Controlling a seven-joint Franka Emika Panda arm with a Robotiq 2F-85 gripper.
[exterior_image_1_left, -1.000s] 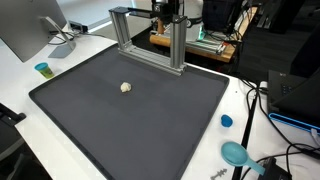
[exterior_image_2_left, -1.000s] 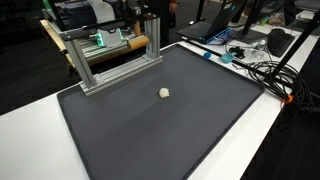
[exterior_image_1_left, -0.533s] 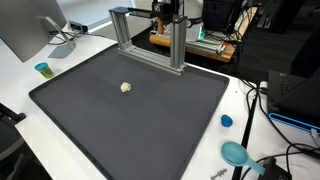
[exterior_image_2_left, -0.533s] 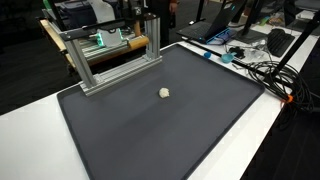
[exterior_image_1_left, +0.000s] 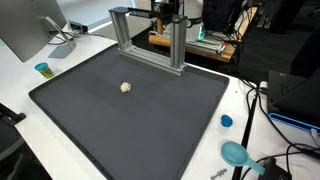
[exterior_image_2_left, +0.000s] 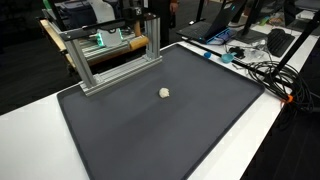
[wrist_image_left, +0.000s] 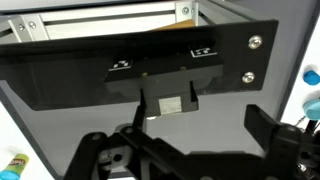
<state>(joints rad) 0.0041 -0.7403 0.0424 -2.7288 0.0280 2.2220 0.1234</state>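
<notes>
Gripper (wrist_image_left: 186, 142) sits up by the metal frame (exterior_image_1_left: 179, 45), so the main risk is clipping a post or the top bar on any move down or across to the mat (exterior_image_1_left: 150, 132); the frame fills the top of the wrist view and looks close. Second risk: the small pale lump (exterior_image_1_left: 125, 87) looks roundish and light, so it could roll or get shoved aside if the fingers land off centre. Lump lies alone on the mat, well apart from the frame, and barely shows in the wrist view. Fingers (wrist_image_left: 272, 135) are spread wide, nothing between them, touching nothing. Arm (exterior_image_1_left: 166, 9) in an exterior view is just a dark shape above the frame's far end, too small for detail
</notes>
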